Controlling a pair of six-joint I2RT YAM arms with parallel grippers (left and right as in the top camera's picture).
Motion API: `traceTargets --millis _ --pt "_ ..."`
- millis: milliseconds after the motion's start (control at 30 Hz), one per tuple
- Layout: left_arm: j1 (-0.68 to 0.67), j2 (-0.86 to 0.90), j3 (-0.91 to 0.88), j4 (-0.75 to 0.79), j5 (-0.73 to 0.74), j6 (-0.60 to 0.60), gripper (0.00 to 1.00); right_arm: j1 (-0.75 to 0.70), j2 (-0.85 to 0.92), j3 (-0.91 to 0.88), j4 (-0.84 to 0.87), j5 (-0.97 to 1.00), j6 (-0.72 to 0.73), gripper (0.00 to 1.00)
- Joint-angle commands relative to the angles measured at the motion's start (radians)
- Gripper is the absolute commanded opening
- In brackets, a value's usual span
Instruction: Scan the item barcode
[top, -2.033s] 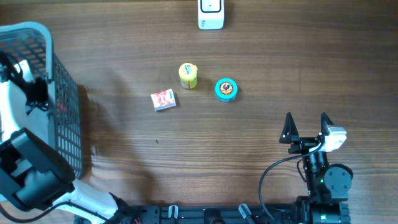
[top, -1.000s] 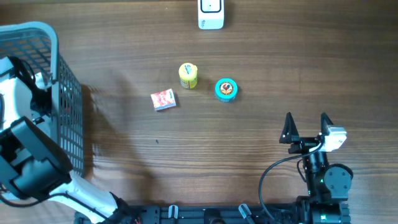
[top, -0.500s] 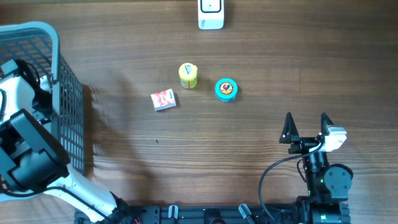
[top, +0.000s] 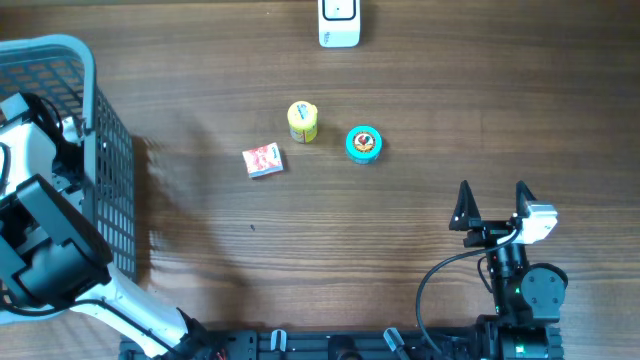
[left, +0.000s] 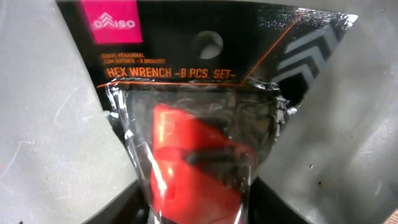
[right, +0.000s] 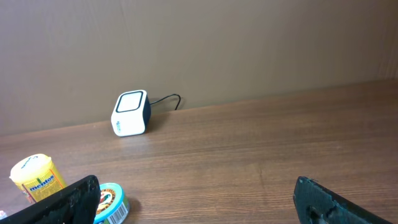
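Reaching into the plastic basket (top: 110, 190) at far left, the left arm (top: 45, 250) hides its fingers overhead; the right gripper (top: 493, 190) sits near right, jaws spread wide, well apart from the red packet (top: 263, 160), Mentos tub (top: 302, 121), teal tin (top: 364, 143) and white scanner (top: 339, 22). At the left wrist, a Daiso hex wrench pack (left: 199, 155) fills the view between the left gripper (left: 198, 210) fingers; I cannot tell whether they clamp it. The right wrist view shows empty open fingers facing the scanner.
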Motion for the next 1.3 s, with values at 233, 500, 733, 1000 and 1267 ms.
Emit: traceTargets --millis 233,500,733,1000,1267 --pt "-0.004 0.045 -0.008 0.020 -0.027 0.000 0.30 0.004 -0.005 -0.001 0.002 0.007 0.008 1.00" --pt "-0.004 0.045 -0.008 0.019 -0.037 0.000 0.22 0.004 -0.005 -0.001 0.002 0.007 0.008 1.00" --pt "-0.004 0.045 -0.008 0.008 -0.038 0.000 0.20 0.004 -0.005 -0.001 0.002 0.006 0.008 1.00" --pt "-0.004 0.036 -0.005 0.007 -0.037 0.000 0.21 0.004 -0.005 -0.001 0.002 0.007 0.008 1.00" --pt "-0.004 -0.039 -0.005 0.008 -0.037 0.000 0.22 0.004 -0.005 -0.001 0.002 0.007 0.008 1.00"
